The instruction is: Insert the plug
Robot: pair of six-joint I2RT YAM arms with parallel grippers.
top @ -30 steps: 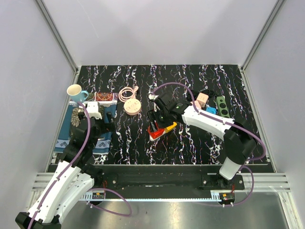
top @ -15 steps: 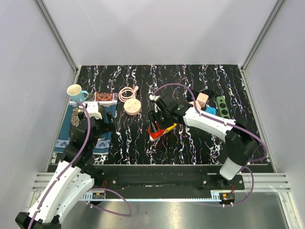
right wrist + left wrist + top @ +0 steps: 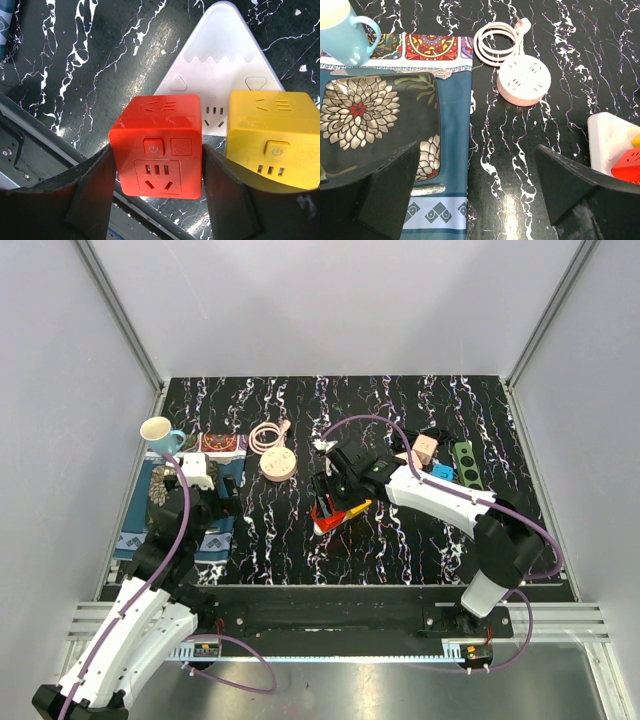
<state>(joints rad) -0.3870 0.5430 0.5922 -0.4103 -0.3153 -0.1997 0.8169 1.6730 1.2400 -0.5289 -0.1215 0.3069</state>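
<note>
right wrist: right jaws seemingly grip red cube (image 3: 156, 147) on base (image 3: 220, 50); left jaws wide.

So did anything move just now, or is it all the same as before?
Hardly anything. The right arm swung its elbow slightly rightward, but the right gripper kept its fingers on both sides of the red cube, which didn't budge. Nothing was grabbed or let go. The yellow cube, white triangle base, pink round socket, blue cup and open left gripper stayed put.
</note>
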